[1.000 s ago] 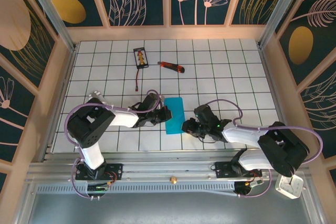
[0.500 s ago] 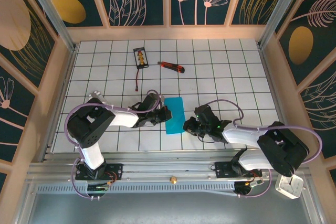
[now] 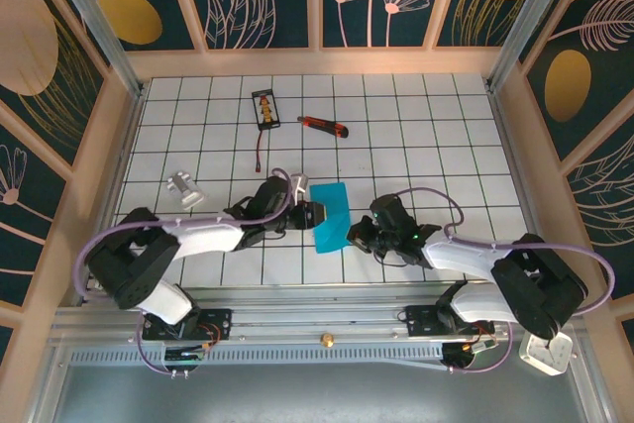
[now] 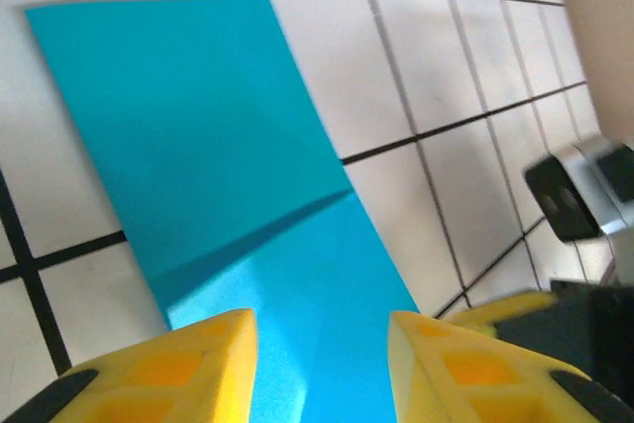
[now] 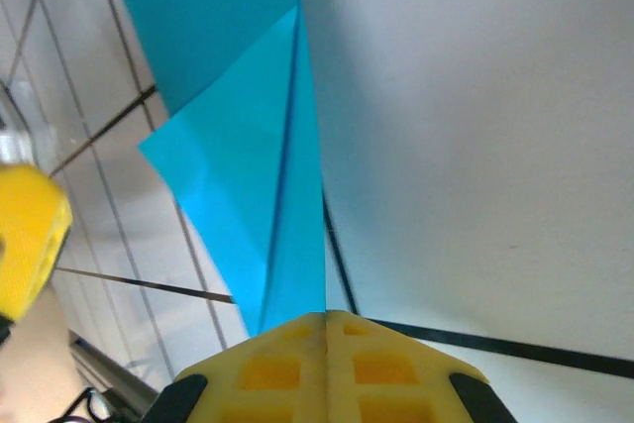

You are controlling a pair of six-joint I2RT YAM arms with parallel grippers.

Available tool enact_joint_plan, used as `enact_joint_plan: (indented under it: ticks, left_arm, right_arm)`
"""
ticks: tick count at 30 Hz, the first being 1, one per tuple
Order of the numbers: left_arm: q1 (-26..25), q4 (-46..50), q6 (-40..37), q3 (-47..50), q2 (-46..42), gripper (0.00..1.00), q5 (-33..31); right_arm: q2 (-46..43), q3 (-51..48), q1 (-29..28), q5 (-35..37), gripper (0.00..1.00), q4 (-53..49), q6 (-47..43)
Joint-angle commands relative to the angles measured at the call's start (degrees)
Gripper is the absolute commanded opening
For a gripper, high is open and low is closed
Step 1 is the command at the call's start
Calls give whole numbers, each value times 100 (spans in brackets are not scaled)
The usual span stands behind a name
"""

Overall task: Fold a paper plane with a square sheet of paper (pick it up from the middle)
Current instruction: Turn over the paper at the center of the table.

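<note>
Paper: cyan, folded, lying on the desk, near middle. Left claw: hovering part-open astride its left edge, gripping nothing. Right claw: pinching its right edge, shut tight.

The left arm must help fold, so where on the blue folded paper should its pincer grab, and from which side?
Likely the near end of the folded blue paper, coming in low from the front left. It lies flat as a narrow strip, so only an edge can be pinched; the right pincer holds its right side, and the open left pincer faces the near end.
</note>
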State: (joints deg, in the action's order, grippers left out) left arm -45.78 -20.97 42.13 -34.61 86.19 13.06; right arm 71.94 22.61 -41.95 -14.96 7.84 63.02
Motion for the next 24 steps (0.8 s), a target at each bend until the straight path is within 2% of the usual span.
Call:
enact_joint_plan:
  ticks: [1,5,10,19,24]
  left_arm:
    - [-413,-344,-980,259,-434,42,-440]
    - [-782,-542,-1655,439,-679,45,-630]
    - [-1094,-617,-2318,441,-581,50,-906]
    - [-1360,-418,-2942,68,-3,57,-1415]
    - [-1420,-286,-3202,-124,206,56,-1646]
  right_arm:
    - [-186,321,86,-83,0,-354,239]
    - [-224,448,237,-262,0,-429,404]
    - [-207,639,343,-443,0,-480,558]
    - [-259,661,460,-603,0,-385,867]
    - [-242,692,477,-631,0,-346,931]
